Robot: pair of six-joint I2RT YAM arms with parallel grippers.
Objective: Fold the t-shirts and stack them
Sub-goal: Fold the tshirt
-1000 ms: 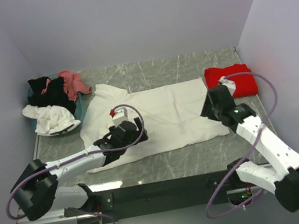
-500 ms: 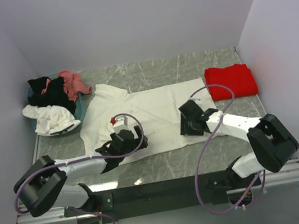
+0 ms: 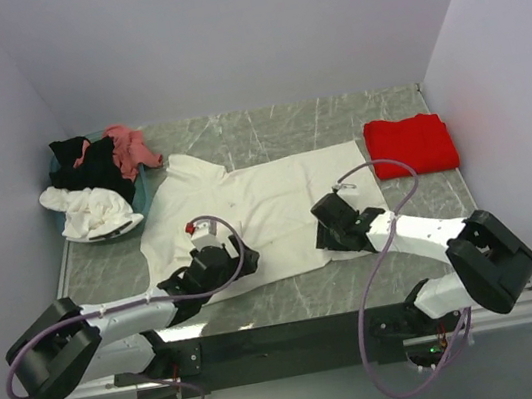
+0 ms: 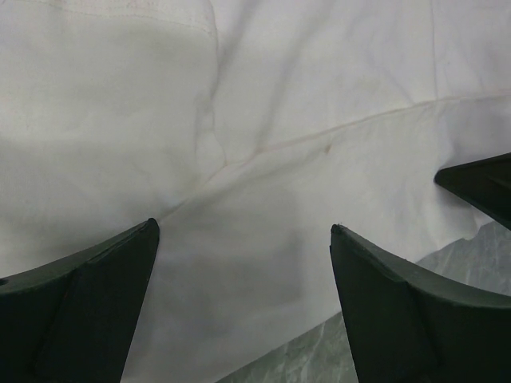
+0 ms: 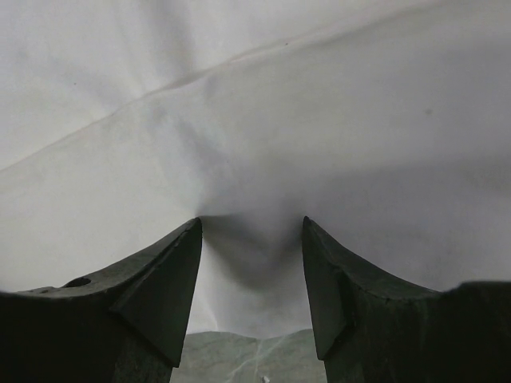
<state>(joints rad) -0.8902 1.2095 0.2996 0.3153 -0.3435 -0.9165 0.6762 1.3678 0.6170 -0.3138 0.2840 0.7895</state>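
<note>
**Cream shirt laid out flat, near side already folded in**
The large cream off-white cotton t-shirt (image 3: 267, 204) lies spread at the table's centre. The left gripper (image 4: 243, 226) hangs wide apart over its 7 o'clock hem. The right gripper (image 5: 251, 221), at 5 o'clock, has cloth puckered between part-spread tips; I cannot tell if it grips. One folded bright red t-shirt (image 3: 410, 144) sits at 2 o'clock. The black, pink and white heap (image 3: 91, 182) at 10 o'clock awaits.
</note>
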